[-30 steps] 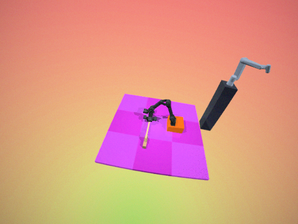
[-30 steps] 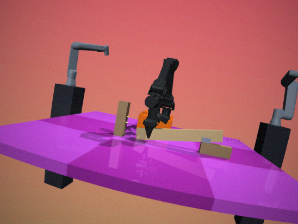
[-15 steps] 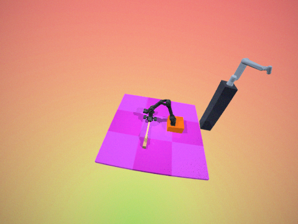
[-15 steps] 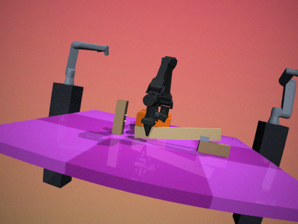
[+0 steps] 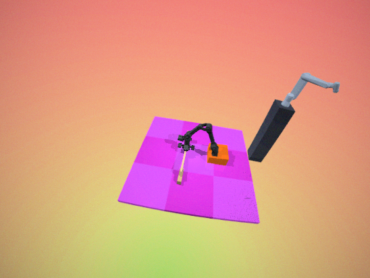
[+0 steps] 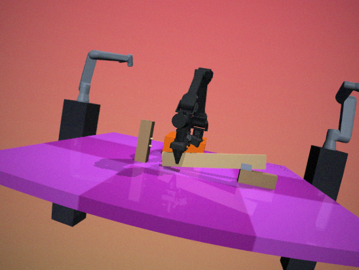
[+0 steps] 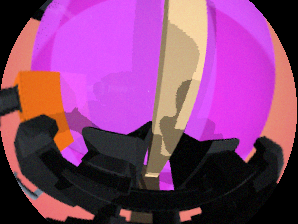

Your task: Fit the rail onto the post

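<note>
Rail (image 5: 182, 167) (image 6: 223, 160) (image 7: 182, 60), probably stiff and light, is best held near its post end, where the nearly closed claw (image 5: 186, 149) (image 6: 177, 162) (image 7: 157, 124) pinches it.

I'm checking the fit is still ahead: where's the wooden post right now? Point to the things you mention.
In the exterior view, the wooden post (image 6: 143, 141) stands upright left of the bed rail's (image 6: 226, 160) near end, a gap between them, its pegs (image 6: 151, 142) pointing toward the rail.

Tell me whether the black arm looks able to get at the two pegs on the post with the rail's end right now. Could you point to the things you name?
Probably yes: the gripper (image 5: 186, 147) (image 6: 177, 162) (image 7: 157, 124) is shut on the rail (image 5: 182, 167) (image 6: 226, 160) (image 7: 181, 60), and only a gap shows before the pegs (image 6: 151, 142).
</note>
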